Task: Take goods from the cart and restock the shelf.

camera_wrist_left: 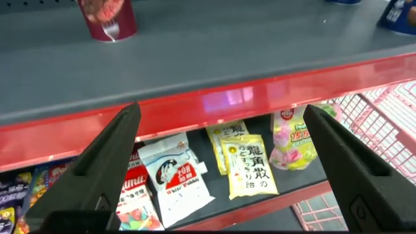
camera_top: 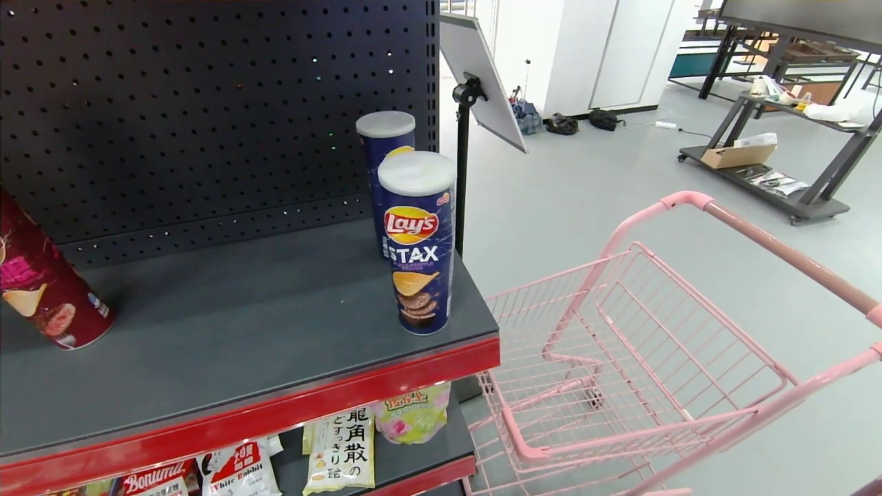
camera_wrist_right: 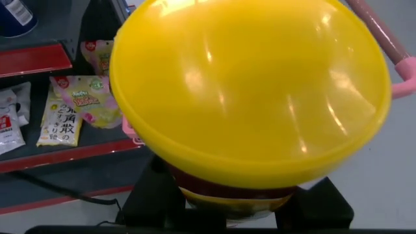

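Shop aisle, grey floor (camera_top: 620, 179). Found right tool (camera_wrist_right: 237, 205) clamped on yellow-lidded can (camera_wrist_right: 250, 84), near handle of pink cart (camera_top: 758, 240). Found left tool (camera_wrist_left: 221, 169) spread wide, facing red lip (camera_wrist_left: 214, 104) of shelf (camera_top: 241, 324). Saw snack bags (camera_top: 341, 451) on lower shelf (camera_top: 427, 458). Farther back, saw two blue cans (camera_top: 418, 255) at shelf's right end, red can (camera_top: 48, 289) far left.

Head camera high over shelf (camera_top: 241, 324) and cart (camera_top: 772, 242); wrist cameras low, near shared lower-shelf packets (camera_wrist_left: 250, 166).
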